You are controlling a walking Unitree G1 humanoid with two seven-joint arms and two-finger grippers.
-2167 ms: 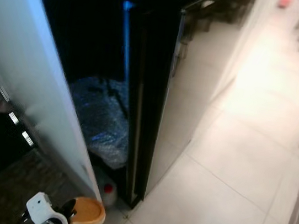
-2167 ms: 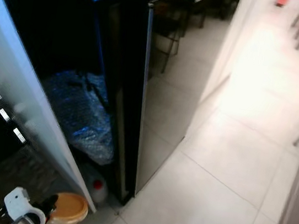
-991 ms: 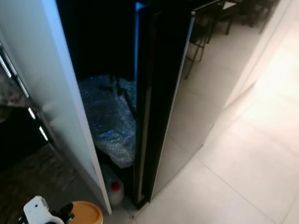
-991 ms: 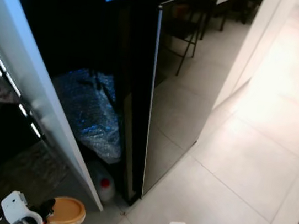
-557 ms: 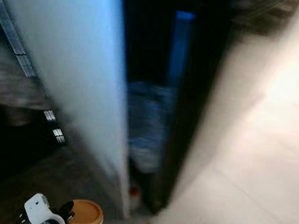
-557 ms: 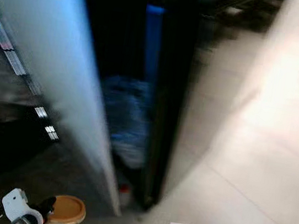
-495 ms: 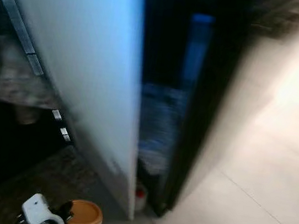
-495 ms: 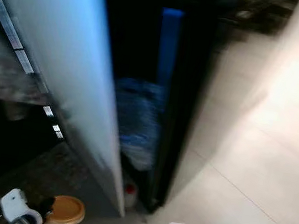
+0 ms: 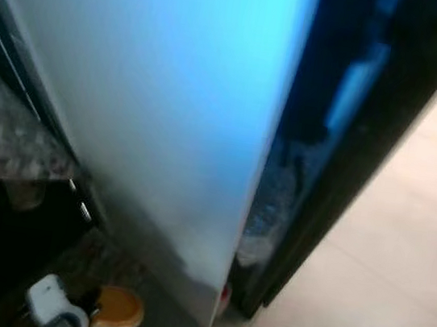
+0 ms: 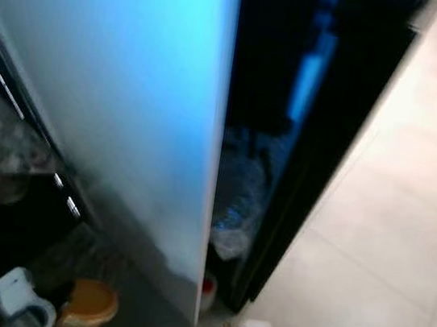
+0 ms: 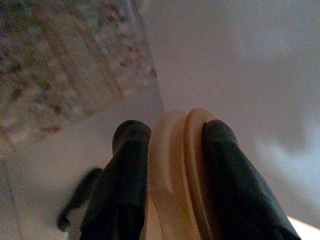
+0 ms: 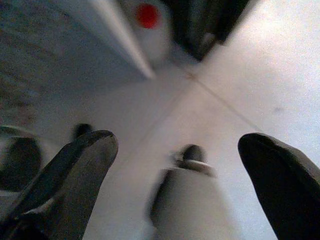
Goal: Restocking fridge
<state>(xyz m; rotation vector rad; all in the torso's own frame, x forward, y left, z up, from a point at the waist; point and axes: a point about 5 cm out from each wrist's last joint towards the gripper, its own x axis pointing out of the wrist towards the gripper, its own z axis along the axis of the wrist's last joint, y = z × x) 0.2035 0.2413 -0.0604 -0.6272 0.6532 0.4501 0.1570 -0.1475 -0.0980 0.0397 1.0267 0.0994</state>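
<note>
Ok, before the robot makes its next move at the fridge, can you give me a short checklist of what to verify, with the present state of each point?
1. Left gripper holds its load: ok, its fingers are shut on the tan container.
2. Right gripper free to work: ok, its fingers stand wide apart with nothing between them.
3. Gap at the white door wide enough to pass the container: cannot tell, the pictures are blurred.
4. Free place inside: not ok at the bottom, a clear plastic bag lies there; higher up is too dark.
5. Floor by the door: not ok, a red-capped bottle stands at the door's foot.
</note>
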